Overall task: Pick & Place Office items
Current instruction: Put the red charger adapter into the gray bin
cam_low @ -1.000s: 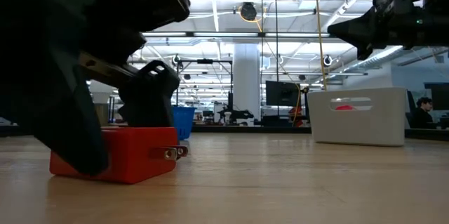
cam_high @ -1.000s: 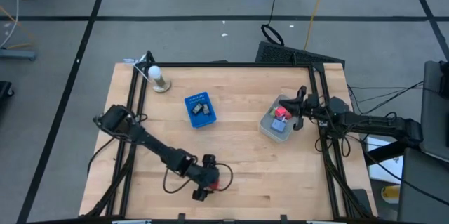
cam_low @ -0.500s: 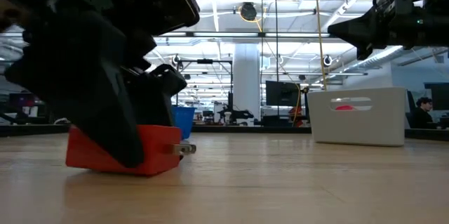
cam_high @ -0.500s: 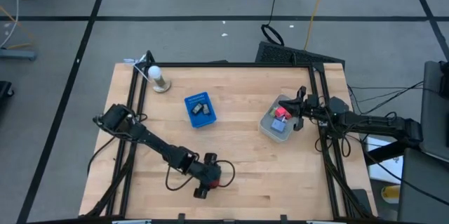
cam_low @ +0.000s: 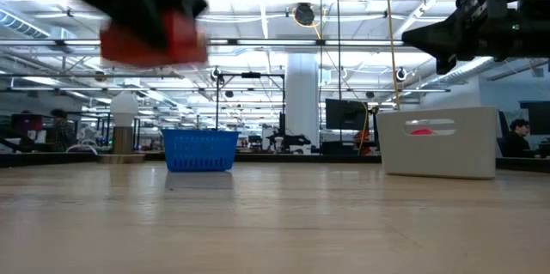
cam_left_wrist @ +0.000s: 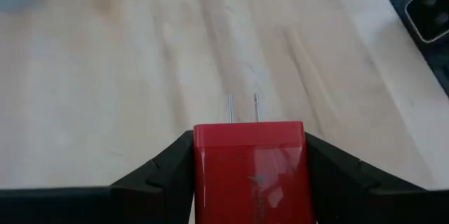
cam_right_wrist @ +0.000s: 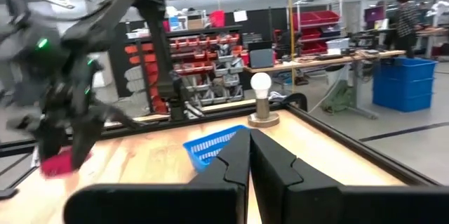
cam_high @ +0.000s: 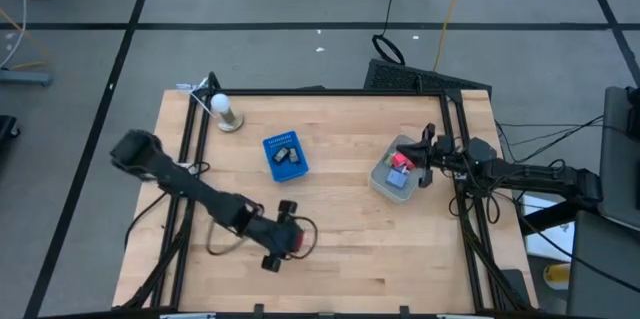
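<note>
left gripper (cam_high: pixel 283 242) over the near middle of the table (cam_high: pixel 340 249) in the high view, clamped around a red plug block (cam_high: pixel 296 242) that sits right between its fingers. right gripper (cam_high: pixel 428 155) parked over the right side of the grey bin (cam_high: pixel 384 181), which holds red and light-blue pieces (cam_high: pixel 401 167). blue tray (cam_high: pixel 284 156) well apart from both, with two dark bits (cam_high: pixel 288 154) inside.

from the low view: red plug block (cam_low: pixel 155 37) lifted clear of the tabletop, pinched from above by the left gripper (cam_low: pixel 146 12), somewhat blurred, so finger edges hard to trace. blue tray (cam_low: pixel 199 149) far back, grey bin (cam_low: pixel 441 142) to the right.

in the left wrist view: left gripper (cam_left_wrist: pixel 249 175) pressed on both sides of the red plug block (cam_left_wrist: pixel 250 171), two metal prongs (cam_left_wrist: pixel 243 107) pointing forward over bare wood.

in the right wrist view: right gripper (cam_right_wrist: pixel 250 161) with fingers pressed together, holding nothing; red plug block (cam_right_wrist: pixel 57 161) far off in the other arm's grasp.
</note>
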